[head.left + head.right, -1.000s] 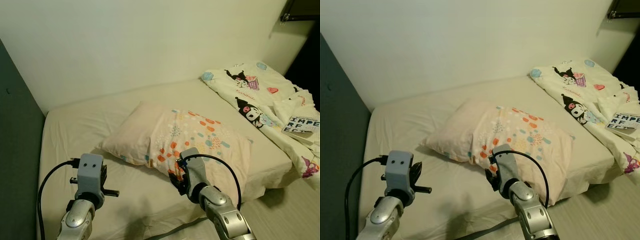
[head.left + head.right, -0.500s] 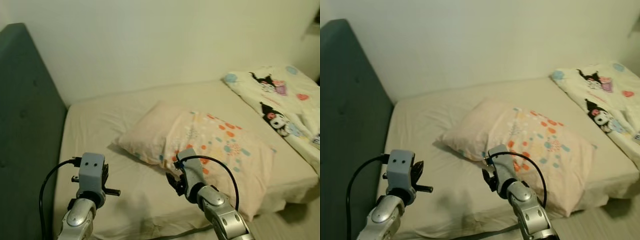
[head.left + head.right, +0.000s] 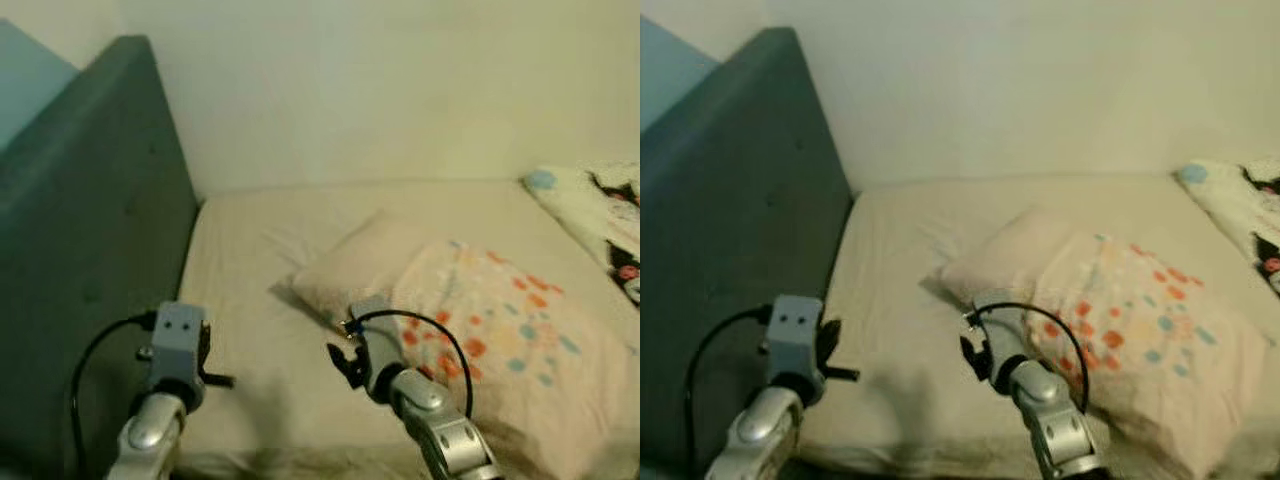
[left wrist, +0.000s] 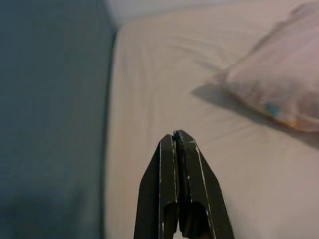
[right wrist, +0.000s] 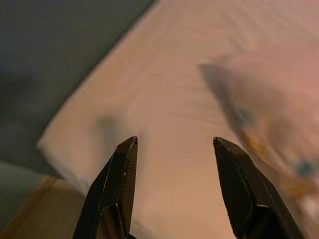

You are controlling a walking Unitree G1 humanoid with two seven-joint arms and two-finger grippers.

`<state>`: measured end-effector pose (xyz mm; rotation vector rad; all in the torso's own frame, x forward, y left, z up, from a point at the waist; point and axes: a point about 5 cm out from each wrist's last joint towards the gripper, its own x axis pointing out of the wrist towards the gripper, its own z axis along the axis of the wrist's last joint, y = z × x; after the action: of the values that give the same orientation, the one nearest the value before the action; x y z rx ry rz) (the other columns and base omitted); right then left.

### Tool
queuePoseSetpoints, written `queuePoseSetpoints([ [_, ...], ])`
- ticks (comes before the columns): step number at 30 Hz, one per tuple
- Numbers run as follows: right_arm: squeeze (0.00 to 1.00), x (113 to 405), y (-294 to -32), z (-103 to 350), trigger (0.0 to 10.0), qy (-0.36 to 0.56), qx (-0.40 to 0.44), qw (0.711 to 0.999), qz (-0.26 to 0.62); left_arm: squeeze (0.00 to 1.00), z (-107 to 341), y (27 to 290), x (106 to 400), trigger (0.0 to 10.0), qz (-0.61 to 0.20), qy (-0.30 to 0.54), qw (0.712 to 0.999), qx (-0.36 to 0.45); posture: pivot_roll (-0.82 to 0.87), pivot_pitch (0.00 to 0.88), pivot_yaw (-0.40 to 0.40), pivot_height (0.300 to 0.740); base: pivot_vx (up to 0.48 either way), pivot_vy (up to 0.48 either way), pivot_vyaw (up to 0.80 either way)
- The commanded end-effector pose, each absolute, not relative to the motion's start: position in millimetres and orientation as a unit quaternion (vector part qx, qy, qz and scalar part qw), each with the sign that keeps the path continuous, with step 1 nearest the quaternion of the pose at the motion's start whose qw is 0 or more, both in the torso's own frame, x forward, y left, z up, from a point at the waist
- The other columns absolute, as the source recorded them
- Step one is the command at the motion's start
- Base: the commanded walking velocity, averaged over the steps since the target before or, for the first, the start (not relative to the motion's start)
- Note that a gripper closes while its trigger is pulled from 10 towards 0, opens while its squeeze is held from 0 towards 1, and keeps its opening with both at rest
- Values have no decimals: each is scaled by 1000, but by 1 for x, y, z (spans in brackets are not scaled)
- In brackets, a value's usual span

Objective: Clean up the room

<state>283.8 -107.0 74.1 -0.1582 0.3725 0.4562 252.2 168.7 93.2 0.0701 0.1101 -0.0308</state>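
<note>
Facing the cream-sheeted bed [image 3: 250,300], you have the right gripper [image 5: 172,191] with fingers spread over the sheet just beside the soft pale-pink pillow with orange and teal spots [image 3: 470,330], likely readied to take its near corner. Your left gripper [image 4: 178,189], fingers pressed together, hangs near the tall grey-green padded headboard [image 3: 90,250], empty

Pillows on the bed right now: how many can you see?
1. The pillow with coloured dots lies on the mattress, just ahead of the right gripper. The patterned duvet at the right edge could hide another.
</note>
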Motion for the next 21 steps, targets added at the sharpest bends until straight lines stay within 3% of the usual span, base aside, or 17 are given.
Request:
queuePoseSetpoints([
  [1,0,281,-108,71,10000,187,-74,954,223,0,87,170,249,10000,-13,70,997,35,-20,100,-19,740,0,0,800],
  [12,0,282,-110,71,10000,183,-66,958,212,0,86,166,248,10000,-33,76,996,35,-18,104,-18,740,0,0,785],
  [21,0,286,-118,70,10000,190,-45,965,176,0,86,164,250,10000,-51,79,994,48,-20,105,-7,740,0,0,0],
])
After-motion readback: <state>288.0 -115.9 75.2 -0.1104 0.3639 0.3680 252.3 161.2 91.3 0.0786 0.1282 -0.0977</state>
